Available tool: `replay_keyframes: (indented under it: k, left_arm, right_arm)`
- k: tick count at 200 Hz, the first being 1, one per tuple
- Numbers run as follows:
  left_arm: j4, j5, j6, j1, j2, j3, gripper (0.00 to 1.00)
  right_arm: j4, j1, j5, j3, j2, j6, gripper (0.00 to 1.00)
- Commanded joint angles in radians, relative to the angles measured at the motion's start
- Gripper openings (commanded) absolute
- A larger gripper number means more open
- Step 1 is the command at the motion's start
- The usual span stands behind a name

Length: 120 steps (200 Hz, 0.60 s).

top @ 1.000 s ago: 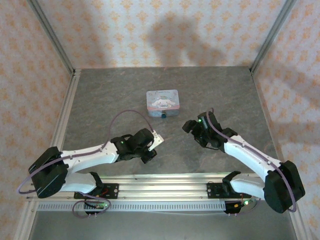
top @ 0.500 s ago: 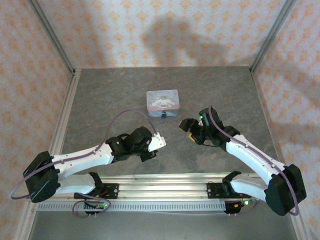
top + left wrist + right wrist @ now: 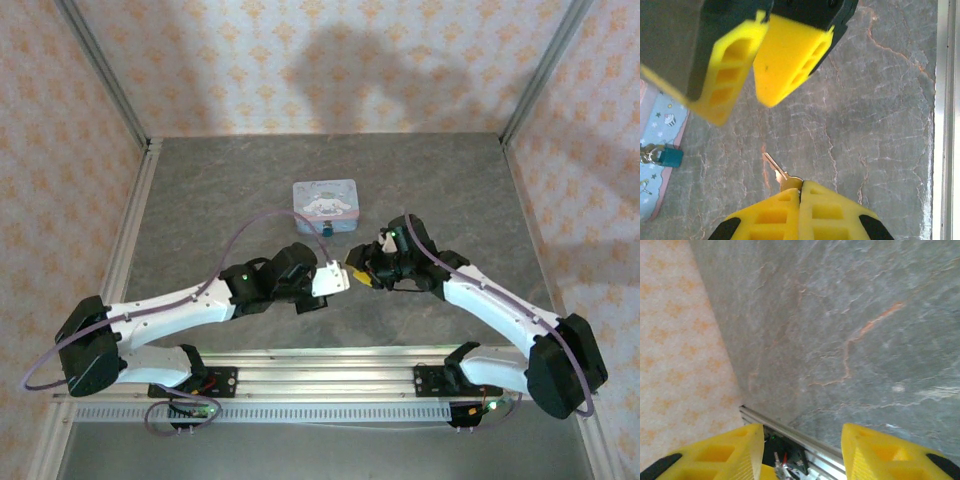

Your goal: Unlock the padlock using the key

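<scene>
Tabletop (image 3: pixel 220 190) — grey stone (patterned walls (image 3: pixel 250 70))

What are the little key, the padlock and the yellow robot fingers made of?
The key looks like metal: thin, pale and shiny. The padlock has a dark teal body, probably painted metal, and a shiny silvery shackle. The left gripper has yellow fingers that look like matte plastic or rubber with hollow cells. I cannot tell which.

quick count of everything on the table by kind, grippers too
tin: 1
padlock: 1
key: 1
grippers: 2, the left gripper and the right gripper
total: 5
</scene>
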Motion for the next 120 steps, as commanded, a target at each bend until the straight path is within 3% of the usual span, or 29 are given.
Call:
replay_keyframes:
  k: [1, 120]
  left_arm:
    - [-0.021, 0.007, 0.02, -0.006, 0.006, 0.049, 0.0]
    - [0.019, 0.037, 0.012, -0.005, -0.025, 0.034, 0.0]
  right_arm:
    - [0.083, 0.017, -0.032, 0.008, -0.005, 0.044, 0.5]
    - [0.078, 0.044, -0.018, -0.004, -0.042, 0.062, 0.39]
